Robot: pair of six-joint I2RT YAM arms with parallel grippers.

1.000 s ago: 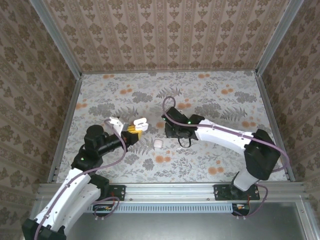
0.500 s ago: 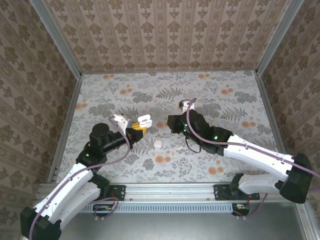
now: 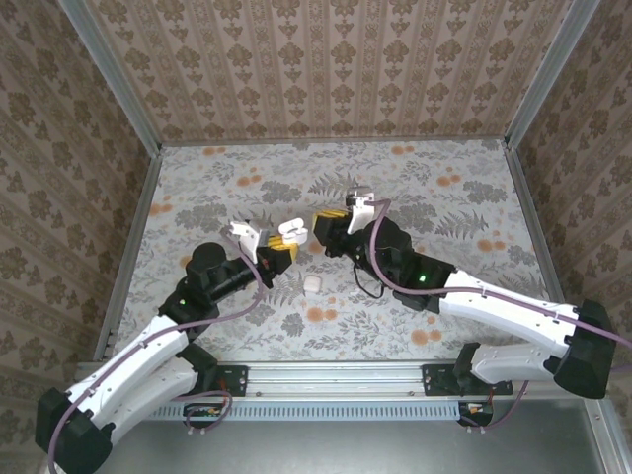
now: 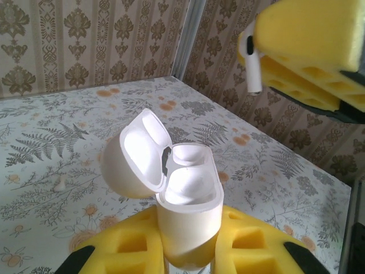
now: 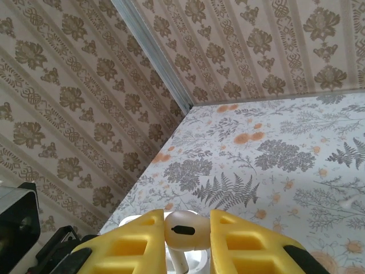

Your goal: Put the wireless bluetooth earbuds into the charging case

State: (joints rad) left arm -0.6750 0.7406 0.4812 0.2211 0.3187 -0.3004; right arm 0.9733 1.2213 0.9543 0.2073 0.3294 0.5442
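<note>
quick status: left gripper (image 4: 188,242) is clamped tight on the bottom of the charging case (image 4: 185,188), yellow pads either side, lid flipped open toward 10 o'clock. case is held up off the table (image 3: 444,178), and in the top cam it's a bit toward 9 o'clock from the table's middle

right gripper (image 5: 187,237) is closed down on an earbud (image 5: 183,229), head pinched btwn the pads, stem sticking out below. from the left wrist cam that bud hangs at approx 1 o'clock of the open case, near but not touching

so imo: case open + presented = done, bud picked = done, insertion = not yet. can't tell if a socket's already filled, inside is white on white

also a small white piece (image 3: 312,284) on the table at 5 o'clock of the case, too small to ID. left to do: line the stem up w/ a socket, seat it, prob shut the lid
</note>
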